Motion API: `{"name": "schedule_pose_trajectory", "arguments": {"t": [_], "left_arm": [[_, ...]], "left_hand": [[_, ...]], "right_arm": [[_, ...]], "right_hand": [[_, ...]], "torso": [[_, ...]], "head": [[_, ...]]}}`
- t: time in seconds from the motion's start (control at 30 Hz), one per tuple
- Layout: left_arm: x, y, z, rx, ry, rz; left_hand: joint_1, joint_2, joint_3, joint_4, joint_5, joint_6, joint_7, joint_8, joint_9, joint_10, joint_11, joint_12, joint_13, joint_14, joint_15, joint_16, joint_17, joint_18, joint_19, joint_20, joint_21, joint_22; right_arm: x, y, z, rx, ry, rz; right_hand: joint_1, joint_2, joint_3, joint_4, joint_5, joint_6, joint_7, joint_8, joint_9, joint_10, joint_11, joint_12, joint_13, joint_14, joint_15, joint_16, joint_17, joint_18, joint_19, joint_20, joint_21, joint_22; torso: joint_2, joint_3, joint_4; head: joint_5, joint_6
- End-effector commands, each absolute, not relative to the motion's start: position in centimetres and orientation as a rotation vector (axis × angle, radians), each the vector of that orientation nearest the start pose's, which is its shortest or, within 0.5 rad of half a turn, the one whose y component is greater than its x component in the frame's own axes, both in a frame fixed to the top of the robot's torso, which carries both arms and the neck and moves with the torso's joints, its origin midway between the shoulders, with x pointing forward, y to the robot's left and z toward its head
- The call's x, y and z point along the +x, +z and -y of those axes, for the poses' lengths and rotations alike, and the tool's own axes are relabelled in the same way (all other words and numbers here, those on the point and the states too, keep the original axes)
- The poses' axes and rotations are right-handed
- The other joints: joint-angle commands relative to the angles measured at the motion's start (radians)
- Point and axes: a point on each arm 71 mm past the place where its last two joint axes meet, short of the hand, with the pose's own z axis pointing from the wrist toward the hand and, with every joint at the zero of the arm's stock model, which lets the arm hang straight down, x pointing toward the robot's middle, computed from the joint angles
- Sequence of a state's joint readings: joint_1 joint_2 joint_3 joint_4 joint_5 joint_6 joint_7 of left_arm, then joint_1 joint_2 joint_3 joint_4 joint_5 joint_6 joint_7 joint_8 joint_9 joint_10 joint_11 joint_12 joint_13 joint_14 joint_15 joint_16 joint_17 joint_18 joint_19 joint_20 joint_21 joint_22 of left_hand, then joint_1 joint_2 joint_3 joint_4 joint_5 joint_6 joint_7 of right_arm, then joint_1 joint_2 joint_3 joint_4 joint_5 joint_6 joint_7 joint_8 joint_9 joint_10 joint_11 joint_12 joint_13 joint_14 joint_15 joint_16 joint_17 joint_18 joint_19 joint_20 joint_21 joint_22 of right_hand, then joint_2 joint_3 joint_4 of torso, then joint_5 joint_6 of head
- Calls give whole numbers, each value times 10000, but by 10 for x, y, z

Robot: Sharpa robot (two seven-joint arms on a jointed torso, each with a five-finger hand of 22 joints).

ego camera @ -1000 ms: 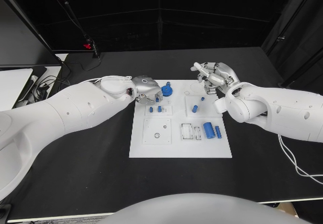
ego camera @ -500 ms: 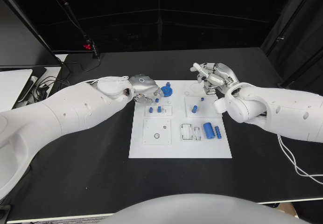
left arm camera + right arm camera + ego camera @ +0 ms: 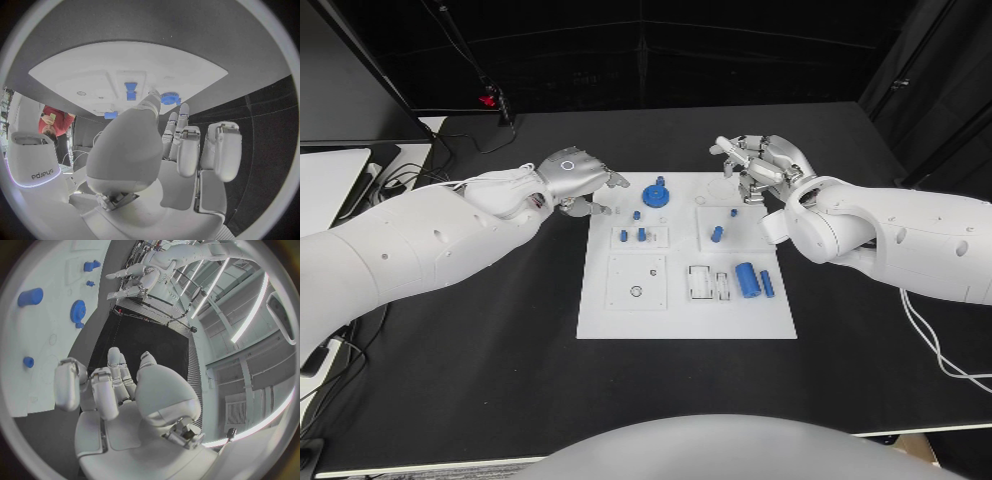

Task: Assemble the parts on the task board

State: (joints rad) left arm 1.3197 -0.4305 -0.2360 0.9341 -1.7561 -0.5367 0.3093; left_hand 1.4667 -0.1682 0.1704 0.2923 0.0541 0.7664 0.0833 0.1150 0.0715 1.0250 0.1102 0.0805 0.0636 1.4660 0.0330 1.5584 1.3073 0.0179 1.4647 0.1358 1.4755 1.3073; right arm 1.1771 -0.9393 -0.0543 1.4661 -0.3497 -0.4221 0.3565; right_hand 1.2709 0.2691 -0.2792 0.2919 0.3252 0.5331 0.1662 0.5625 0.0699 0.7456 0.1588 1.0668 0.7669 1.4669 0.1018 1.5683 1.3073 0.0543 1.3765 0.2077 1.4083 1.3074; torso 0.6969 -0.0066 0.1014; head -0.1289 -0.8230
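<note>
A: At twelve o'clock on the white task board (image 3: 687, 320), near its far edge, stands a blue gear-shaped part (image 3: 658, 191) with a toothed rim. What writing can you read?

B: One word, on the robot's own white casing in the left wrist view; it appears upside down and I cannot read it with certainty. The board carries no legible marking.

A: And the board itself?

B: Flat, matte white, rectangular, lying on the black table (image 3: 473, 330). Square raised tiles and shallow slots divide its surface. At about four o'clock lies a smooth blue cylinder (image 3: 749, 279), with a thinner blue pin (image 3: 766, 283) just beside it. A short blue peg (image 3: 717, 234) sits at about two o'clock, and small blue studs (image 3: 633, 235) stand at about ten o'clock.

A: The left hand?

B: The left hand (image 3: 577, 180) hovers just off the board's far left corner, at about eleven o'clock. It is silver metal with white pads; its fingers (image 3: 220, 150) are loosely extended and apart, holding nothing.

A: The right hand?

B: The right hand (image 3: 759, 165) is over the board's far right corner, at one o'clock. Its fingers (image 3: 67, 385) are bent but separated, and nothing is in its grasp. From its wrist the gear appears as a toothed blue disc (image 3: 78, 311) on the white plate.
</note>
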Motion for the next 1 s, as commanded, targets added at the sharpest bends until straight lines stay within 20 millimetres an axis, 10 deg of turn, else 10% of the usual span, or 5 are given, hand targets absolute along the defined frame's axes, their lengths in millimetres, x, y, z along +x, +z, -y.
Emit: {"name": "schedule_pose_trajectory", "arguments": {"t": [0.03, 0.27, 0.4, 0.53, 1.0], "left_arm": [[556, -183, -144, 7134, -5944, -12448], [543, -173, -171, 3721, -7728, -12464], [536, -169, -180, 1026, -9219, -12354], [529, -169, -187, -2105, -10923, -12099], [508, -175, -174, -5418, -14350, -11319]], "left_hand": [[-220, 84, -117, -11, 62, -19, 85, 146, 1, 22, -114, 100, 3, 411, -102, -956, 1257, 404, -651, -70, -1243, 1756], [-647, 399, -53, 15, 296, 526, 639, 658, 79, 538, -85, 383, 13, -3407, 47, -7684, -5010, 1621, -5235, 94, -8642, -1543], [-1202, 537, -208, -49, 705, 832, 960, 854, 107, 340, 183, 362, 12, -4906, 430, -9132, -5896, 1493, -6144, 391, -10038, -2306], [-2012, 960, -974, -72, 2389, 804, 1148, 910, 73, -176, 435, 388, 18, -6291, 856, -10368, -6928, 1321, -7404, 761, -11566, -3217], [-3000, 1703, -2487, 7, 1379, -1103, 1786, 1019, -8, -2478, 1106, 682, 57, -9703, 1821, -11690, -9008, 1136, -9479, 1543, -14145, -5369]], "right_arm": [[489, -187, 274, 7802, 11869, -14739], [494, -168, 274, 6153, 11353, -15288], [498, -159, 276, 4475, 10475, -15542], [503, -156, 279, 2700, 9216, -15604], [505, -161, 291, -657, 6168, -15995]], "right_hand": [[322, -80, -36, -28, -19, 143, 632, 57, -4, -263, -25, -415, -503, 1039, -79, 25, 2635, 135, -176, -30, -187, 1312], [1743, -373, 232, -79, -396, 1142, 420, -66, -42, -327, -202, -2134, -2545, 1039, -270, 25, 2635, 109, 55, -248, -136, 1285], [2643, -622, 406, 82, -1330, 1878, 379, -759, -149, 314, -316, -3547, -4166, 1039, -433, 25, 2635, 64, 254, -425, -86, 1282], [3532, -783, 695, -56, -2208, 2701, 187, -1203, -60, 775, -417, -4628, -5309, 1039, -503, 25, 2635, -3, 538, -501, 96, 1401], [4414, -1401, 889, -71, -2776, 3113, -122, -2366, -55, 1399, -386, -6377, -6896, 1039, -542, 25, 2635, -88, 798, -531, 291, 1549]], "torso": [[-35, -4, 109], [-66, -6, 158], [-110, -32, 248], [-130, -56, 323], [-159, -54, 375]], "head": [[-71, 4], [-118, -11], [-260, -23], [-408, 34], [-872, 291]]}}
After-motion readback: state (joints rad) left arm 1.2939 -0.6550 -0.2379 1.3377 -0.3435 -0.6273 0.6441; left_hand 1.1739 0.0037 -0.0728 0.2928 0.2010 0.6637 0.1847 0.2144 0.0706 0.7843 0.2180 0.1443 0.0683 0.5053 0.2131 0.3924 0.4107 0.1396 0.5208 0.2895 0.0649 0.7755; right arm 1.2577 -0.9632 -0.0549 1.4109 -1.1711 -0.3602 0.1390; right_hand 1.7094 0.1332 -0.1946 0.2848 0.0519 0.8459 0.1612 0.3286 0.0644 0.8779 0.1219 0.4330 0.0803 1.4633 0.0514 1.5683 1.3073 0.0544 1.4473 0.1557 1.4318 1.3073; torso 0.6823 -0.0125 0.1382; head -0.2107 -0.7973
